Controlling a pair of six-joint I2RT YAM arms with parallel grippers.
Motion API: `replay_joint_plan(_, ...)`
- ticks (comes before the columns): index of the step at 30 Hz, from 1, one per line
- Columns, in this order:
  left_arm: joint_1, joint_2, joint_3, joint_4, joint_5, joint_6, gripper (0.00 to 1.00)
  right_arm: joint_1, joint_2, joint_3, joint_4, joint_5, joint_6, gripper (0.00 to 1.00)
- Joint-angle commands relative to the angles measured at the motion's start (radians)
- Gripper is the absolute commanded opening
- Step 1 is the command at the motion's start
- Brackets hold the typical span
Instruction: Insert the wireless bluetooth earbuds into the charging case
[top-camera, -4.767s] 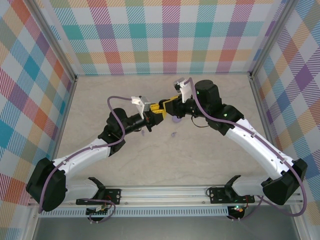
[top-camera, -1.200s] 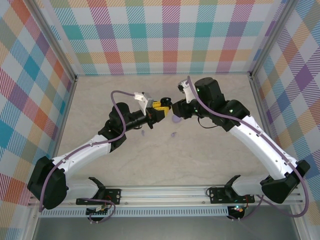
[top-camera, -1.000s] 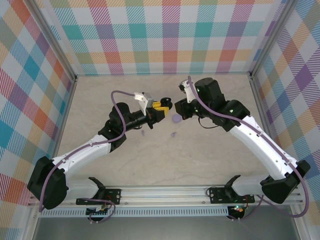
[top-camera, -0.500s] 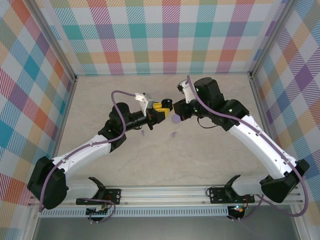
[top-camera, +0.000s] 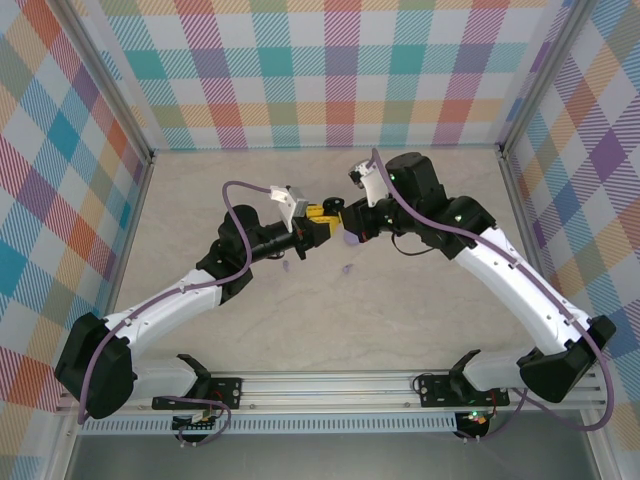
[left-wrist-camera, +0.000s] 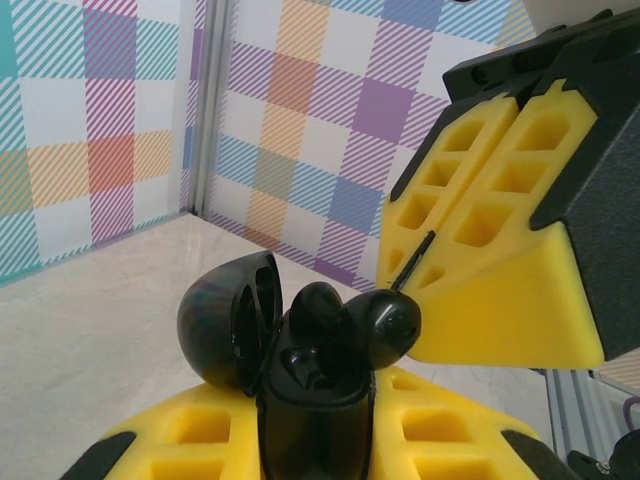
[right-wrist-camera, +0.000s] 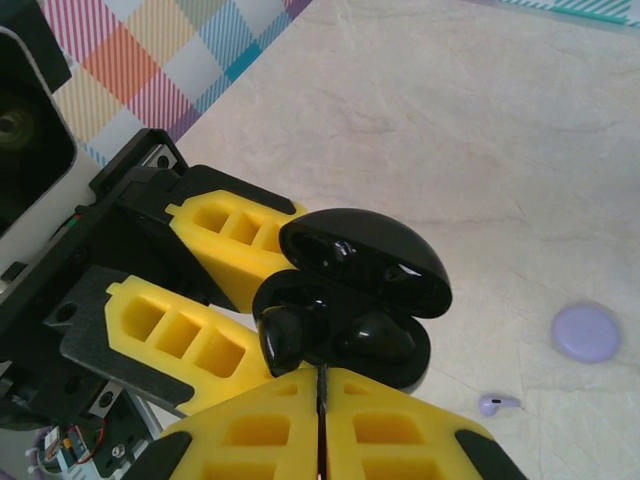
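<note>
One black earbud (left-wrist-camera: 315, 300) sat in the open case (right-wrist-camera: 370, 262) clamped by my left gripper (left-wrist-camera: 315, 440); my right gripper (right-wrist-camera: 322, 400) pinched a second bud (left-wrist-camera: 385, 325) by its stem; a lilac earbud (right-wrist-camera: 498, 403) lay on the table (right-wrist-camera: 450, 120)

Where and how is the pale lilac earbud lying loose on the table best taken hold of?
Pinch the small pale lilac comma-shaped earbud across its short stem, coming straight down from above. It lies flat on the beige table with its stem sticking out sideways, apart from the round lilac disc, so a claw can likely straddle it freely.
</note>
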Motion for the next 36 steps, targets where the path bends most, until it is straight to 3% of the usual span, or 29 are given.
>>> replay_joint_plan(1, -0.007, -0.016, 0.032, 0.032, 0.008, 0.004, 0.0, 0.003, 0.012, 0.036, 0.003, -0.047, -0.017, 0.1)
replay_joint_plan(17, -0.007, -0.006, 0.049, 0.009, 0.055, 0.02, 0.0, 0.003, 0.061, 0.088, -0.036, -0.096, -0.015, 0.13)
replay_joint_plan(22, -0.008, -0.006, 0.047, 0.003, 0.024, 0.014, 0.0, 0.003, 0.052, 0.091, -0.037, -0.096, -0.014, 0.16)
replay_joint_plan(28, -0.004, -0.008, 0.046, -0.04, 0.017, 0.034, 0.0, -0.003, -0.025, 0.069, -0.016, 0.019, 0.013, 0.23)
replay_joint_plan(31, 0.0, -0.011, 0.051, -0.05, 0.049, 0.047, 0.0, -0.068, -0.047, 0.064, -0.039, 0.01, 0.043, 0.23)
replay_joint_plan(36, 0.008, -0.015, 0.071, -0.045, 0.14, 0.056, 0.0, -0.202, -0.051, 0.027, -0.05, -0.13, 0.053, 0.26)
